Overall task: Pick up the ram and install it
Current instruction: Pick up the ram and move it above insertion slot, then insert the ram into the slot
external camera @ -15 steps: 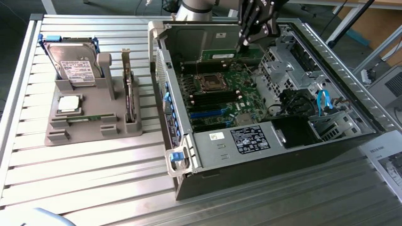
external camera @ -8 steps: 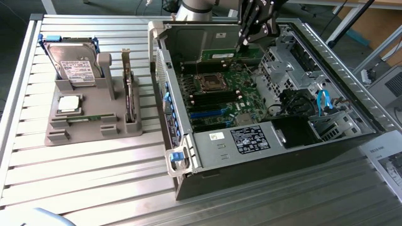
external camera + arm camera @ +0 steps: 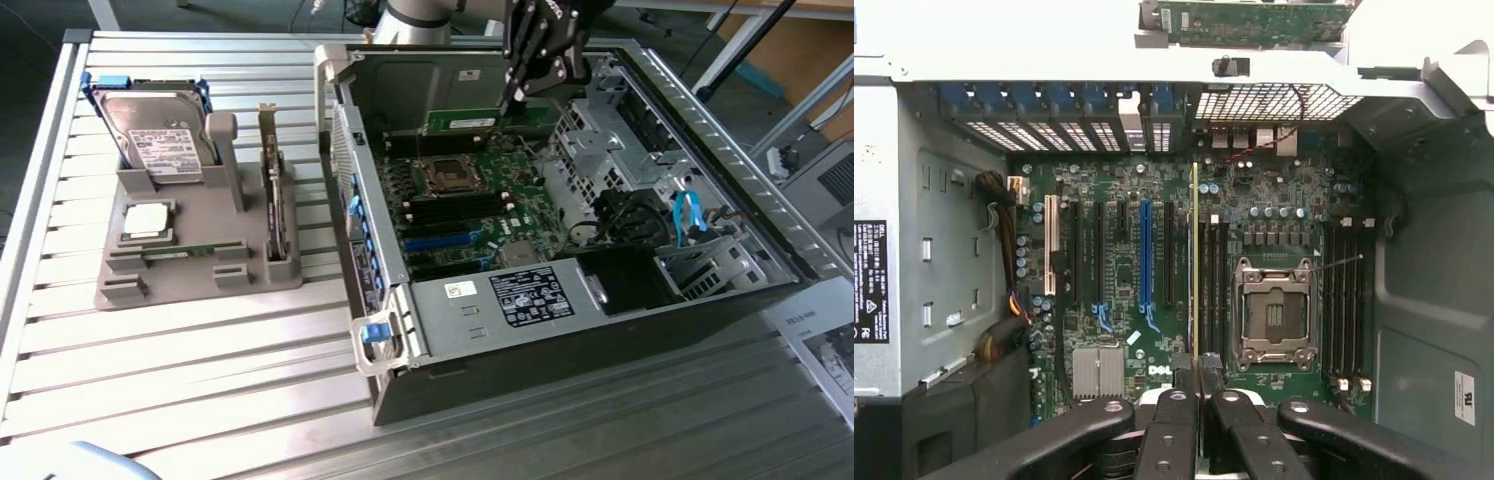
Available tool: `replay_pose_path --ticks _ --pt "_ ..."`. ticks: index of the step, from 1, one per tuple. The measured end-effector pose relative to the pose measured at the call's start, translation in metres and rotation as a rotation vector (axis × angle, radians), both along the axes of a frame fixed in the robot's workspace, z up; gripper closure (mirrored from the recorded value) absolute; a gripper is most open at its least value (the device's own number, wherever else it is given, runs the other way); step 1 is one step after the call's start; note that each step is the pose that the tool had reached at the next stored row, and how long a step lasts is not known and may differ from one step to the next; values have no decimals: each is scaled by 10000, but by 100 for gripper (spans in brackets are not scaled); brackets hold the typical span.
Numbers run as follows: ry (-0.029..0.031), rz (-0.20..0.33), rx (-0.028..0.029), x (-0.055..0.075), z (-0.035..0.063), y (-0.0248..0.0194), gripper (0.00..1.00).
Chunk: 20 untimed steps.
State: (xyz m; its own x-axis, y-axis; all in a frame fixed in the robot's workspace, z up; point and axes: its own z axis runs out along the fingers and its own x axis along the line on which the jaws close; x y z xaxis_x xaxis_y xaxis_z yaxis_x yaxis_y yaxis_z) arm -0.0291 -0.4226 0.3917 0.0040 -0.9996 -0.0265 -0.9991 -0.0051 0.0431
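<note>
Open computer case (image 3: 414,85) holds motherboard (image 3: 467,200). Gray holder (image 3: 174,285), at case's 9 o'clock in exterior view, carries hard drive (image 3: 158,140), processor chip (image 3: 147,220), expansion card (image 3: 276,200). Gripper (image 3: 514,100) clenched on ram (image 3: 481,122), which hangs at gripper's 6 o'clock, above the motherboard

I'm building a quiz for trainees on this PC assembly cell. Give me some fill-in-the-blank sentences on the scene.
1. The gripper is shut on the ____.
2. What it holds hangs over the ____ inside the case.
3. The hard drive stands on the grey stand, to the exterior view's ____ of the case.
4. The processor socket is ____.
Missing words: ram; motherboard; left; empty.
</note>
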Motion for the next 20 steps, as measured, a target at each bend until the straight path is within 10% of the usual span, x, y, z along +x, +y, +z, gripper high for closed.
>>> replay_pose_path --ticks 20 --pt "-11 0 1 0 -71 0 88"
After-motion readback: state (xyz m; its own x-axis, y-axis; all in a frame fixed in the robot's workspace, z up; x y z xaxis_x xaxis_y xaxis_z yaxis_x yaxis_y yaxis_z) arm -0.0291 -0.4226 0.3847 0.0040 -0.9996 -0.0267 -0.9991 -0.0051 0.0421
